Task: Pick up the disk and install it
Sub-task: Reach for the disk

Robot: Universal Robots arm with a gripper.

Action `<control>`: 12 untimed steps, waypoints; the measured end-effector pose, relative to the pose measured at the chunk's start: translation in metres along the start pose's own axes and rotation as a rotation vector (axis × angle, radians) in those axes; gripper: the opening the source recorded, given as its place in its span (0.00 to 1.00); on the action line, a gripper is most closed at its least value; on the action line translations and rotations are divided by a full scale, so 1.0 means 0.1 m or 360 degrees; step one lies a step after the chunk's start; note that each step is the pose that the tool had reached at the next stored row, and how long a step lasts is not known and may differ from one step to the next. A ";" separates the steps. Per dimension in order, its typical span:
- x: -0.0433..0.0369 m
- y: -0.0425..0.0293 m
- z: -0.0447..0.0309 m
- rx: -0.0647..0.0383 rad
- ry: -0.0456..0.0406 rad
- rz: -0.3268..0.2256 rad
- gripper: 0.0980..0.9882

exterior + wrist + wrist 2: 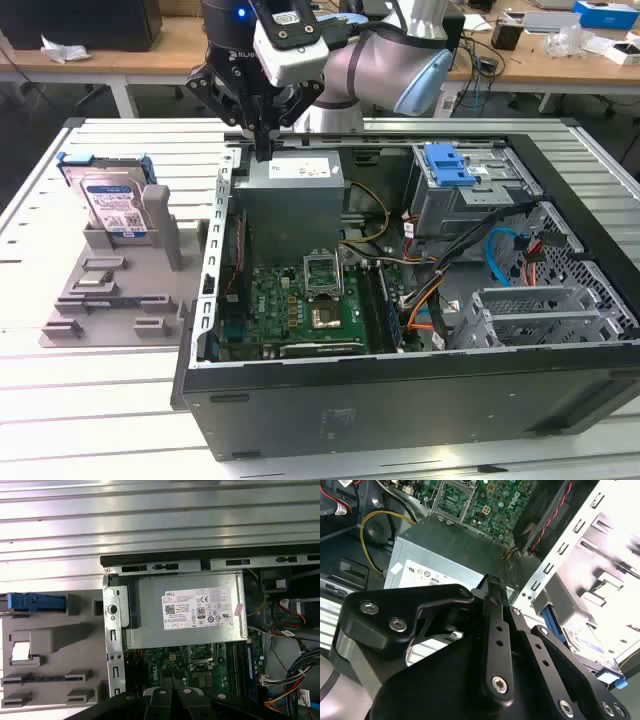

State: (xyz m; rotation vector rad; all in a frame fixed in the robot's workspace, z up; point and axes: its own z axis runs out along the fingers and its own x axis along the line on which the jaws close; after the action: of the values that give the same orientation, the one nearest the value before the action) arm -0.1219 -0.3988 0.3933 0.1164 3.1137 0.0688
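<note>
The disk (113, 201), silver-grey with a white-and-blue label and a blue carrier bracket, stands on edge in a grey holder (110, 285) on the table, at the exterior view's left. In the first wrist view its blue bracket edge (37, 602) shows from above. My gripper (262, 146) hangs over the back left corner of the open computer case (400, 400), above the grey power supply (290, 190). Its black fingers are shut with nothing between them. It is apart from the disk, toward the exterior view's right of it. The fingers (159, 698) point toward the power supply (190, 610).
Inside the case lie a green motherboard (300, 300), cable bundles and a metal drive cage (470, 195) with a blue latch piece (448, 165) on top. Ribbed metal table (90, 400) surrounds the case. Desks with clutter stand behind the arm.
</note>
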 end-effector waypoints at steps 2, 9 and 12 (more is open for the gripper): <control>0.063 -0.005 -0.002 0.0000 0.0000 0.0000 0.01; 0.192 -0.014 -0.005 0.0000 0.0000 0.0000 0.01; 0.239 -0.018 -0.006 0.0000 0.0000 0.0000 0.01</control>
State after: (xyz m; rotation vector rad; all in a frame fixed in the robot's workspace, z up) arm -0.1459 -0.3988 0.3933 0.1167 3.1136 0.0689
